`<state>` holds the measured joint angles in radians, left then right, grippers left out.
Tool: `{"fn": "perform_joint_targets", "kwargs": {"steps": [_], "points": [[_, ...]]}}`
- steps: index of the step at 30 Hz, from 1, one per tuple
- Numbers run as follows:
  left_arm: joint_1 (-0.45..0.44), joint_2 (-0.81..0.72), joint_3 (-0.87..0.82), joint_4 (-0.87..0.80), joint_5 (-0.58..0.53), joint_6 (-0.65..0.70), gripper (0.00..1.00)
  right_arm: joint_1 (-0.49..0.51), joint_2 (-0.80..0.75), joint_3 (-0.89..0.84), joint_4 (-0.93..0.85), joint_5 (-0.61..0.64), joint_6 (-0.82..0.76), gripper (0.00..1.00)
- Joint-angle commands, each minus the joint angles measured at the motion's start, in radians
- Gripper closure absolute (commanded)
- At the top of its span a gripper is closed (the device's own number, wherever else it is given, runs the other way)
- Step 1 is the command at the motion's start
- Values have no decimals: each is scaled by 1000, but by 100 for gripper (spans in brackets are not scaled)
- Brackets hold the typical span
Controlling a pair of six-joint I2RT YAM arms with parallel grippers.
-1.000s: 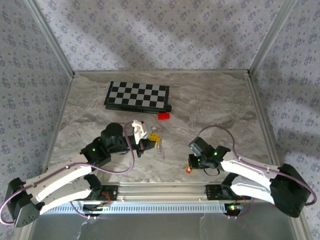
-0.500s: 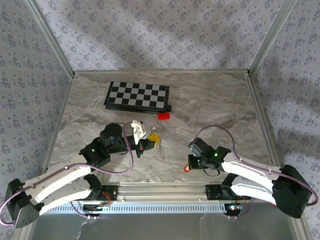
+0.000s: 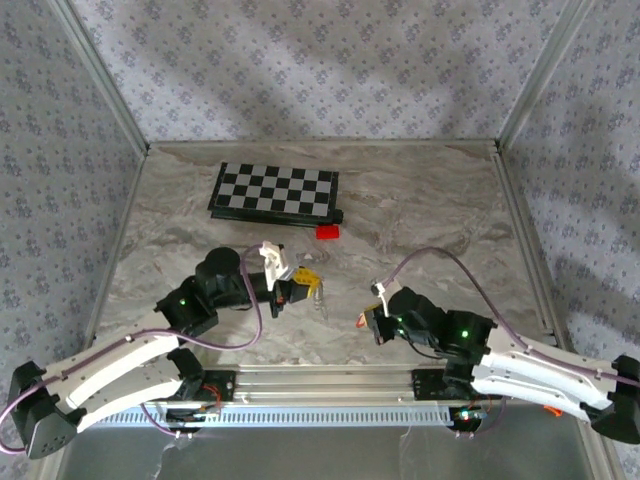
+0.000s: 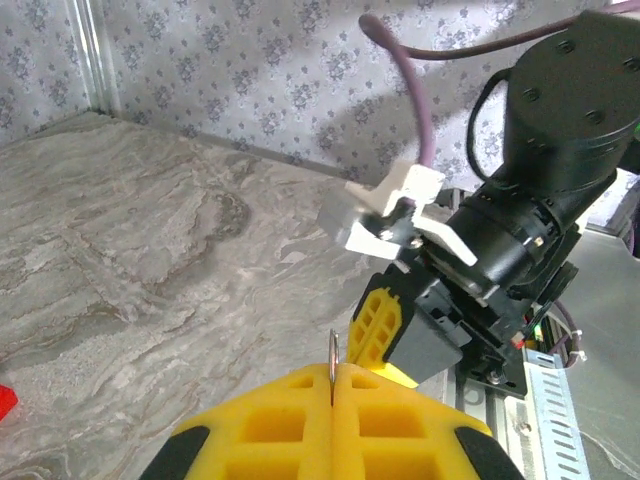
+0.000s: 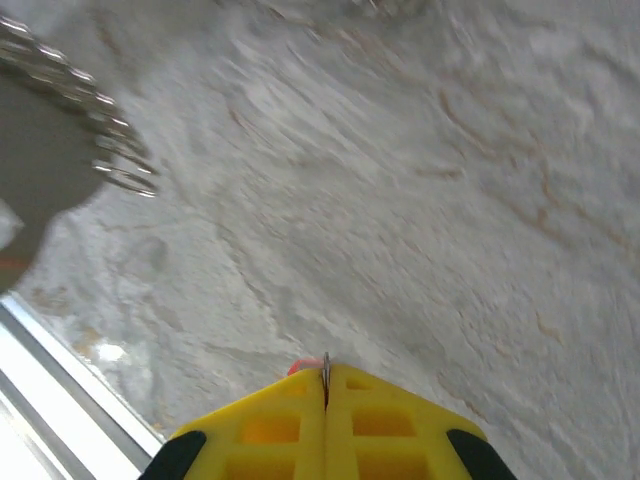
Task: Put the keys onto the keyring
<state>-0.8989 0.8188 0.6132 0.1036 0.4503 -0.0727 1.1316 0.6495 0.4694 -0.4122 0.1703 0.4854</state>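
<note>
The left gripper (image 3: 308, 284) sits left of the table's middle, its yellow fingers (image 4: 300, 420) pressed together with no gap; a thin sliver of metal stands pinched in the seam between them in the left wrist view, so it is clamped on the keyring (image 3: 319, 296); from above, the keyring shows as a short silvery beaded chain trailing off that gripper's tip toward the near edge; whether its lower end touches the marble table (image 3: 430, 210) cannot be told; the right gripper (image 3: 368, 322) lies to the right of the chain and a little nearer, apart from it, its tip turned toward the left arm; its yellow fingers (image 5: 380, 420) are likewise closed tight, and the keys (image 3: 362, 321), a tiny red tag, sit right at its tip; in the right wrist view a dab of red peeks out just left of the seam with a fine metal edge caught between the pads, so the tag is gripped there; the same view catches the beaded chain, blurred, at the upper left, well away from the closed fingertips; the tag and the chain are not joined; at the far side of the table a black and white chessboard (image 3: 275, 192) lies flat, and a solid red block (image 3: 327, 232) rests just off its near right corner, well apart from both grippers.
</note>
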Motion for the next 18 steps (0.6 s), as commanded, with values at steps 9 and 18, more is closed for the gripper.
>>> {"fn": "perform_joint_targets", "kwargs": {"steps": [9, 18], "points": [[-40, -53, 117, -73, 78, 42, 100, 100, -77, 154, 136, -79, -418, 100], [-76, -61, 159, -111, 167, 90, 100, 100, -36, 331, 13, -252, -563, 100]]}}
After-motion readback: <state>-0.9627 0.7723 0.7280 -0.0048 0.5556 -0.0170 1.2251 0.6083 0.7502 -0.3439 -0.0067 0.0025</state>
